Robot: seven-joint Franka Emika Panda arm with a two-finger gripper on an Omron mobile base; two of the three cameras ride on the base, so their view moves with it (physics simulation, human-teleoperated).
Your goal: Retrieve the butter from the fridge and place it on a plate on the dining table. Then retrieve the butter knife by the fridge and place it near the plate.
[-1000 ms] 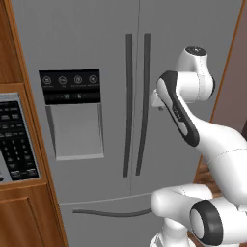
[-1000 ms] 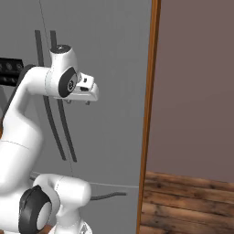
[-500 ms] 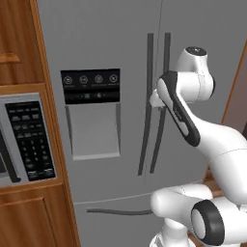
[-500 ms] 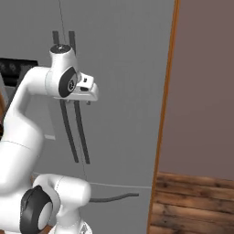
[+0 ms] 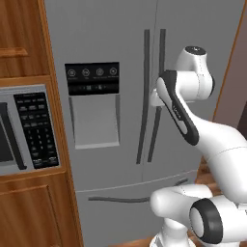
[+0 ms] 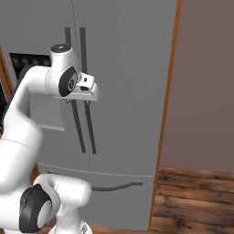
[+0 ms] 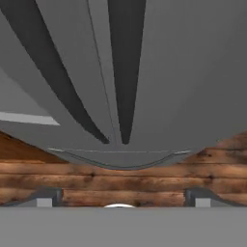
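The whole scene has slid sideways in both base views since a second ago — the fridge (image 5: 144,96) has not moved, the base has driven, and the camera now sits more squarely before the two long dark handles (image 5: 153,96), with the microwave (image 5: 29,130) and wooden cabinet (image 5: 24,38) wider in view at the left. The arm holds the same raised pose throughout.

The end effector (image 7: 120,198) has stayed open over the same second; in the hand view its two fingertips (image 7: 46,198) stand wide apart with nothing between them, looking down along the handles toward the bottom drawer (image 6: 105,183) and the plank floor (image 6: 192,196).

The doors are shut, so the butter is presumably inside, hidden. Neither butter knife nor plate can be made out here.

My reading: this is the line-up before opening a door — the task is barely begun, and the next move calls for bringing the open fingers around one handle, which the end effector is near but apparently not touching.
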